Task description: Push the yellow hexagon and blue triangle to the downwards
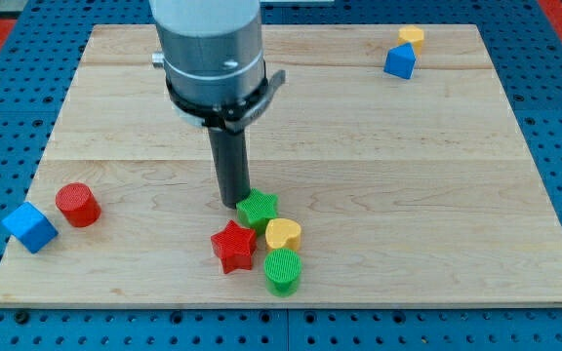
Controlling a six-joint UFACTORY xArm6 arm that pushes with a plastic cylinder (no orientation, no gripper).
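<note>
Nearest the camera sits the green cylinder [282, 272], at the bottom of a tight cluster near the board's lower edge. The task's things, though, lie far from it: at the view's top right we see a yellow block [411, 38] touching a blue block [399, 62] just below it. We take these for the yellow hexagon and blue triangle, though at this size their shapes are hard to confirm.

They look like small, hard, light plastic pieces that should slide easily on the smooth wooden board [359, 175], and may spin off if struck off-centre. We judge the best contact is on the yellow block's upper face, centred, so that it drives the blue one ahead of it downwards.

Our tip [234, 201] is well apart from that pair, touching or just beside the green star [258, 207]. We have no hand to open or close, only the rod.

Around the star lie a yellow heart [283, 233] and a red star [233, 246]. At the view's left stand a red cylinder [77, 205] and a blue cube [29, 226].
</note>
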